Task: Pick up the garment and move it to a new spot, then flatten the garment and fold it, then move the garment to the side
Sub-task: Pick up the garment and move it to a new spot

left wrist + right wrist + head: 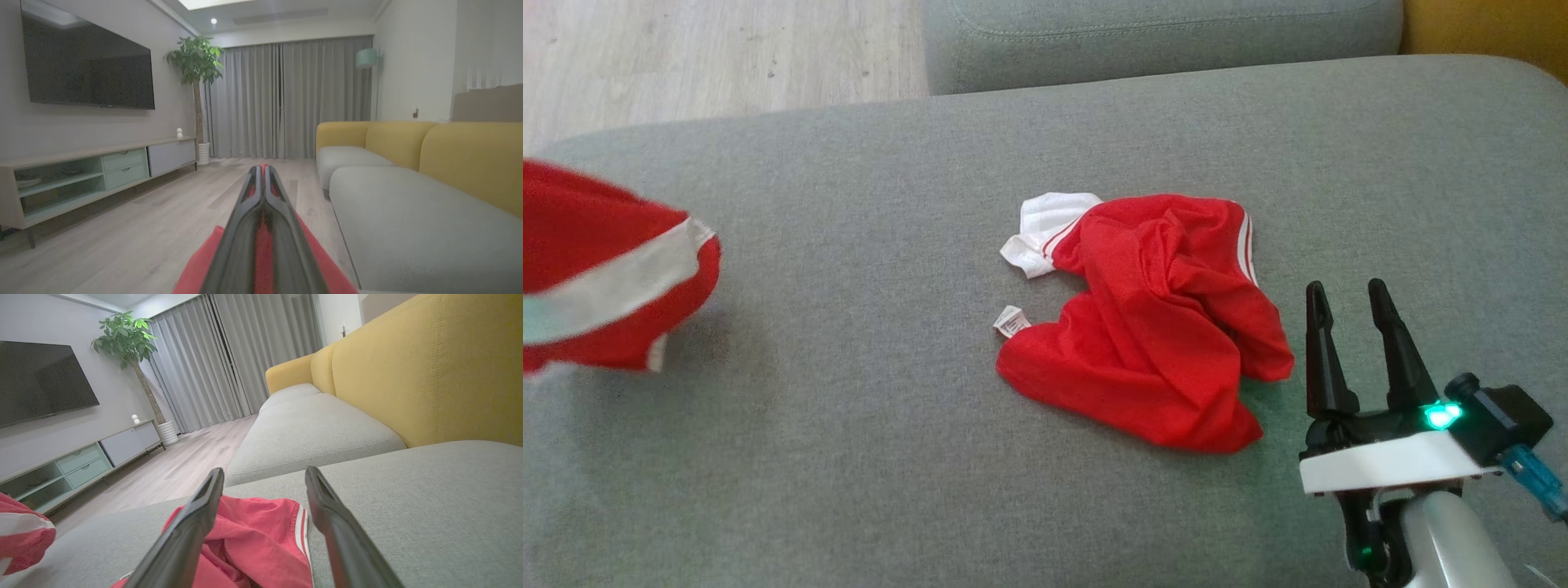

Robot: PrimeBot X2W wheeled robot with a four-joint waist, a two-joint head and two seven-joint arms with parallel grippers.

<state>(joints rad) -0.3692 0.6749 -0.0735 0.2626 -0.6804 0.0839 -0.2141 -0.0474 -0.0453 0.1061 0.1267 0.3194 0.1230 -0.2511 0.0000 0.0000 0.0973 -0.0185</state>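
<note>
The left end effector (262, 168) is clenched, its glossy dark fingers pressed together on the smooth red cloth of the banded garment (605, 237). That garment is a blurred red shape with a broad white stripe at the left end of the grey woven sofa cushion (849, 457). A crumpled garment (1160, 327), red knit with thin white piping, lies heaped mid-cushion. The right end effector (1346, 287) stands released just beside it.

Soft dim light; motion-blurred garment (596, 224)
</note>
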